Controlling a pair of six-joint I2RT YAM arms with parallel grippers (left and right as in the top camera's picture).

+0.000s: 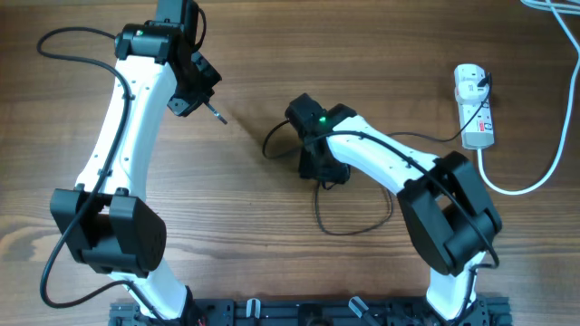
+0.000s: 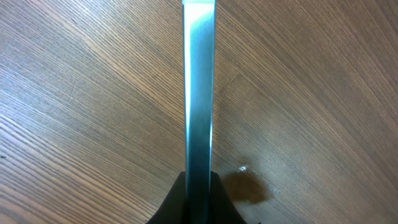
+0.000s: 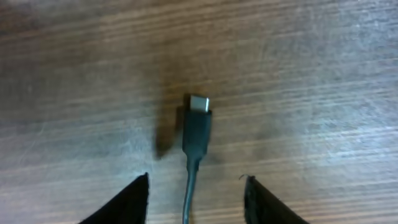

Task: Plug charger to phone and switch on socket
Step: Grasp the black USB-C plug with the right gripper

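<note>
My left gripper (image 1: 195, 91) is shut on the phone (image 1: 216, 114) and holds it edge-on above the table. In the left wrist view the phone (image 2: 199, 93) is a thin teal strip rising from the jaws (image 2: 199, 202). My right gripper (image 1: 324, 172) is open and low over the table. In the right wrist view the charger's connector tip (image 3: 198, 118) lies on the wood just ahead of the open fingers (image 3: 196, 180), and its cable runs back between them. The thin black charger cable (image 1: 349, 231) loops across the table to a white adapter (image 1: 468, 80) sitting in the socket (image 1: 478, 122) at the right.
A thicker white cable (image 1: 535, 186) runs from the socket round the table's right side. The arm bases stand along the front edge (image 1: 299, 312). Bare wood lies between the two grippers.
</note>
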